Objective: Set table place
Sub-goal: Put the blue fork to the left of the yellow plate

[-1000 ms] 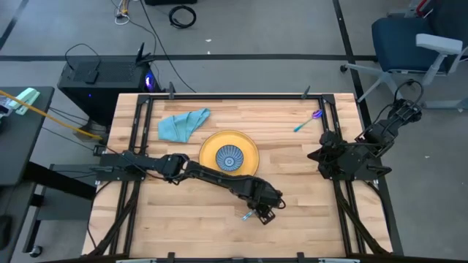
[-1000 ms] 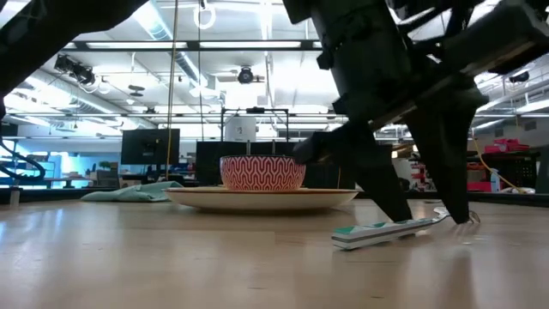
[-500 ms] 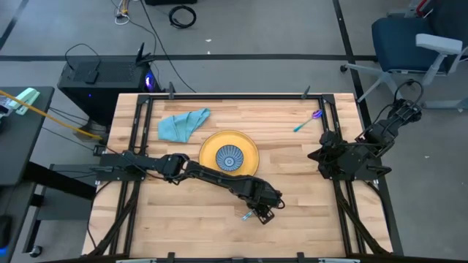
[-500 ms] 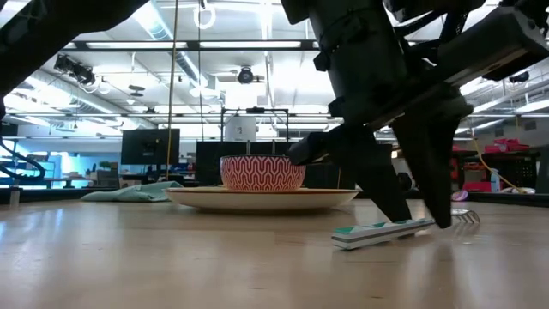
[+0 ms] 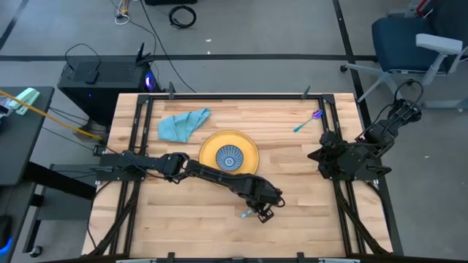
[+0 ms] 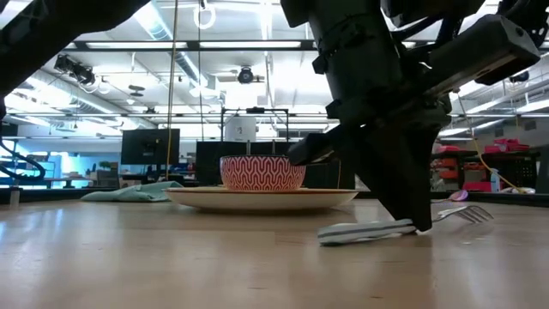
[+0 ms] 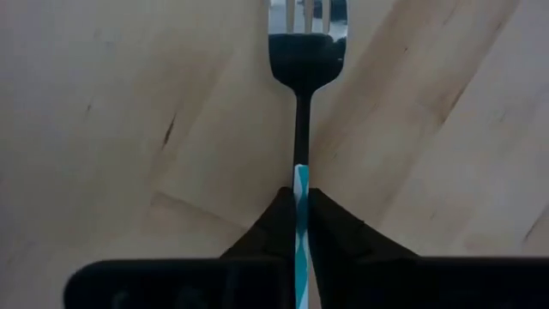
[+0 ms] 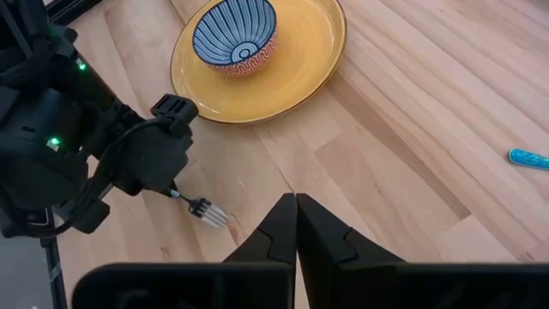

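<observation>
Light wooden planks make up the worktop [image 5: 183, 219], framed by a black rail, with a bright workshop visible beyond it. Near the middle sits a yellow plate [image 5: 247, 151] holding a patterned bowl [image 5: 229, 157], and I use that plate as my landmark.

My left gripper [image 5: 257, 213] reaches across to the near side of the plate, a little toward my right arm's side. Its fingers [image 7: 330, 225] are pressed together on the striped teal handle of a fork [image 7: 302, 129], pinching it edge-on so the tines point straight ahead. In the low view the fork [image 6: 377, 228] is still touching the wood, its tines tipped slightly up. I judge this narrow pinch at the handle is meant to let me lift the fork and lay it neatly beside the plate.

My right gripper [image 8: 296, 215] waits at the worktop's right edge, well apart from the plate, with fingers pressed together and empty.

Beyond the plate on my left arm's side lies a crumpled teal cloth [image 5: 182, 124]. Beyond it toward my right arm lies a blue-handled utensil [image 5: 307, 121], probably a spoon, not yet brought to the setting.
</observation>
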Controlling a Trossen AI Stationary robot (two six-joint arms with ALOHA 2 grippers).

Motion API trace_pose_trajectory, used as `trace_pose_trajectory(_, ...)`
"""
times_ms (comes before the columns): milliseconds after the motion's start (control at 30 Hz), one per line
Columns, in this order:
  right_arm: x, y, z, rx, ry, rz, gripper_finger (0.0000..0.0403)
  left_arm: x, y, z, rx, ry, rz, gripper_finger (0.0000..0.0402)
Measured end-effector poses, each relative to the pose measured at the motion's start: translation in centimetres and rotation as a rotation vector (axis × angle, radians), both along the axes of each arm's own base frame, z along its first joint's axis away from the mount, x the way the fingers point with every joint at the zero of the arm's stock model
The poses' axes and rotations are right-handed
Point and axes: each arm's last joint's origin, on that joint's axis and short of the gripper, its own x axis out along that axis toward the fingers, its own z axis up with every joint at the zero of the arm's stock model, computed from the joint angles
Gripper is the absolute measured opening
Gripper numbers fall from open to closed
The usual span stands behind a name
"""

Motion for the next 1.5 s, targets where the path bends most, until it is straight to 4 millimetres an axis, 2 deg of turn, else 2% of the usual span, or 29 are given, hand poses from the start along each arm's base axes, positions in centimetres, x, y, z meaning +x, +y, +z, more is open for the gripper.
trace_pose_trajectory(133,0.0,0.0,0.0,-0.002,0.002,0.001,0.0012,0.1,0.0,1.4,-0.028,-0.043,-0.005,0.0013)
trace_pose_trajectory(433,0.0,0.0,0.0,-0.005,0.005,0.002,0.0012,-0.9,1.1,10.6,-0.086,-0.272,0.001,0.0013)
trace_pose_trajectory(600,0.0,0.0,0.0,-0.006,0.006,0.002,0.0012,-2.9,1.9,16.5,-0.113,-0.397,0.004,0.0013)
trace_pose_trajectory(667,0.0,0.0,0.0,-0.006,0.006,0.002,0.0012,-3.7,2.2,18.3,-0.113,-0.426,0.0,0.0013)
trace_pose_trajectory(833,-0.1,0.0,-0.1,-0.008,0.009,0.003,0.0012,-7.4,3.3,23.4,-0.058,-0.477,0.035,0.0013)
trace_pose_trajectory(933,-0.1,-0.1,-0.1,-0.01,0.011,0.003,0.0012,-10.5,4.4,25.4,0.045,-0.415,0.118,0.0013)
trace_pose_trajectory(1100,-0.1,-0.1,-0.1,-0.015,0.016,0.003,0.0012,-15.8,6.3,28.0,0.2,-0.291,0.272,0.0013)
trace_pose_trajectory(1200,-0.1,-0.1,-0.1,-0.015,0.018,0.003,0.0012,-18.3,7.2,29.2,0.24,-0.247,0.345,0.0013)
trace_pose_trajectory(1400,-0.2,-0.1,-0.1,-0.018,0.021,0.003,0.0012,-21.5,9.3,31.4,0.266,-0.29,0.479,0.0013)
trace_pose_trajectory(1500,-0.2,-0.1,-0.1,-0.018,0.021,0.003,0.0012,-22.5,10.4,31.6,0.305,-0.297,0.525,0.0013)
